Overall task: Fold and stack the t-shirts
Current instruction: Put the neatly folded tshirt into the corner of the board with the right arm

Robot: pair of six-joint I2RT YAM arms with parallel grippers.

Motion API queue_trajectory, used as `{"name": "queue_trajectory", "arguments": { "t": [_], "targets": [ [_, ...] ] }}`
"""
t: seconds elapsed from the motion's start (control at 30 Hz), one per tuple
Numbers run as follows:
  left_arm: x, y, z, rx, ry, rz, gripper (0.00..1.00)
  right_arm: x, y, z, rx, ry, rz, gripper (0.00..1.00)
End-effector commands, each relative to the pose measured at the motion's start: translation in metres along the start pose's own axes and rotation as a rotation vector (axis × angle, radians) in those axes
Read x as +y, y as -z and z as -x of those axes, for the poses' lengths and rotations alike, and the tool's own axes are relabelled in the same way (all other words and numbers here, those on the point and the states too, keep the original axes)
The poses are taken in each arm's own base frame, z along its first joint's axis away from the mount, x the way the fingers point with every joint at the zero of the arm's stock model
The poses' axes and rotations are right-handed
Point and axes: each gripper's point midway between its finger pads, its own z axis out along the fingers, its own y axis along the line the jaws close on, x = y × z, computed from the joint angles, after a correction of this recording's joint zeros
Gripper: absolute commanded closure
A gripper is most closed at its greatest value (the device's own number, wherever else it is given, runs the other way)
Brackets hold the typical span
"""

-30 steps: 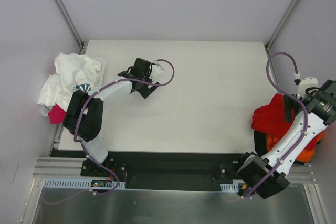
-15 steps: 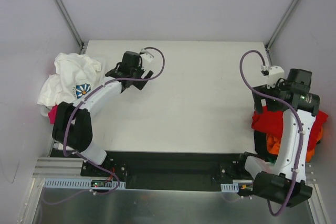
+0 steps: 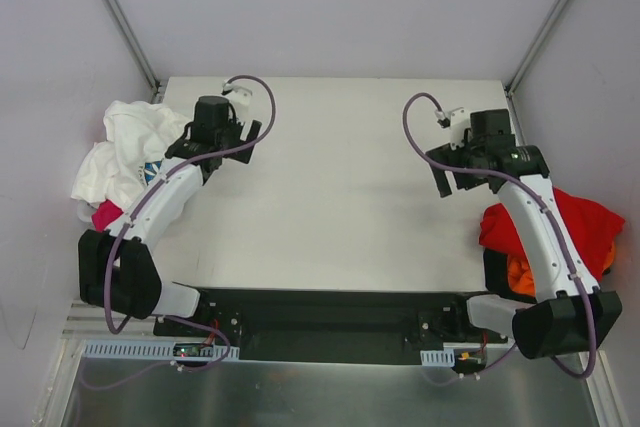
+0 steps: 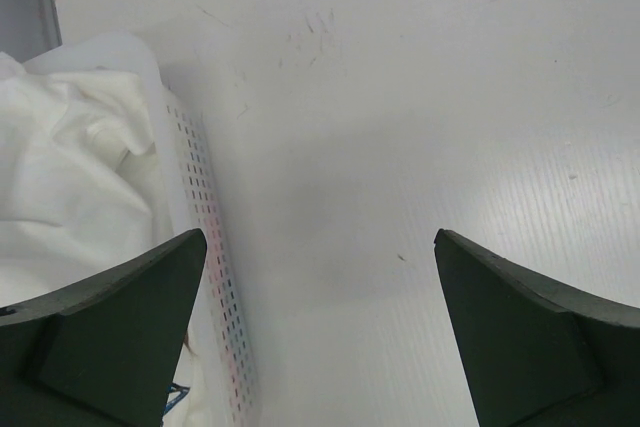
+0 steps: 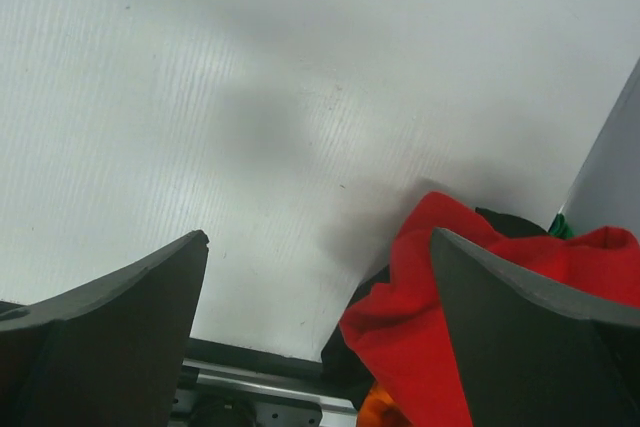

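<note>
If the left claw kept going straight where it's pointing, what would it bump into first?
Probably the bare table. The left gripper is open, with the white basket just off to one side, though depth is hard to judge.

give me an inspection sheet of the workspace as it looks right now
surface: white table, middle bare, faint scuffs.
job's things: white t-shirt with a blue print, heaped at the left edge, pink cloth under it; red t-shirt bunched at the right edge over orange cloth. None folded.
clutter: white perforated basket beside the white heap.
end effectors: left end effector open, empty, above the table by the basket; right end effector open, empty, near the red heap.
cables: left purple cable and right purple cable loop free of cloth.
surroundings: grey walls, metal frame posts.
</note>
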Motion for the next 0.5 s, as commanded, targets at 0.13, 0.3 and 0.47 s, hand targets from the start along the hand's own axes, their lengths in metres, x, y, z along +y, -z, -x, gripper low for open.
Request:
{"name": "queue_trajectory", "arguments": {
  "t": [0.13,0.3,0.47],
  "targets": [
    [-0.020,0.036,-0.001,-0.069,0.055,-0.119,0.01,0.017,-0.030,0.021,0.083,0.070,0.006,0.04],
    [-0.021,0.037,-0.007,-0.061,0.069,-0.115,0.01,0.015,-0.036,0.023,0.119,0.069,-0.025,0.04],
    [-0.023,0.038,-0.006,-0.063,0.078,-0.128,0.01,0.014,-0.029,0.024,0.080,0.074,-0.033,0.04]
  ]
}}
